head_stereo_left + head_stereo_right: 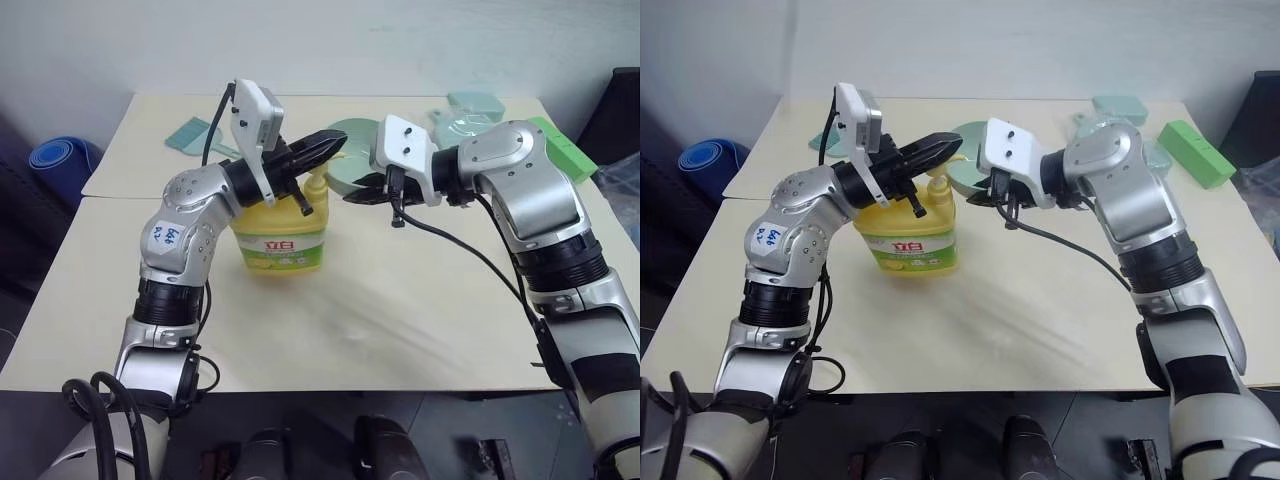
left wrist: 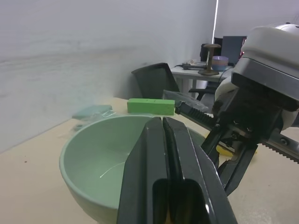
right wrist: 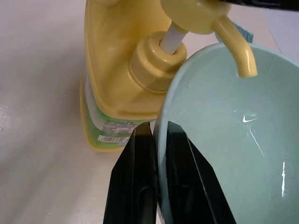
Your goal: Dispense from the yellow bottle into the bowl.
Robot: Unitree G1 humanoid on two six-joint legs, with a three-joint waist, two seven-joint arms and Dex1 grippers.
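The yellow bottle (image 1: 280, 245) stands upright on the table, left of centre, with its pump head (image 3: 196, 14) raised. My left gripper (image 1: 335, 142) is shut and empty, and lies right over the pump head, seemingly touching it. My right gripper (image 3: 156, 128) is shut on the rim of the pale mint-green bowl (image 3: 233, 140). It holds the bowl tilted beside the bottle's neck, so the pump's spout (image 3: 240, 56) hangs over the inside of the bowl. The bowl (image 2: 107, 154) looks empty apart from a wet glint. In the head views the right hand partly hides the bowl (image 1: 350, 165).
Flat mint-green dishes (image 1: 470, 115) and a green block (image 1: 565, 150) lie at the table's far right. A teal handled board (image 1: 195, 135) lies at the far left. The right wrist's cable (image 1: 470, 250) hangs over the table. A blue roll (image 1: 60, 155) sits beyond the left edge.
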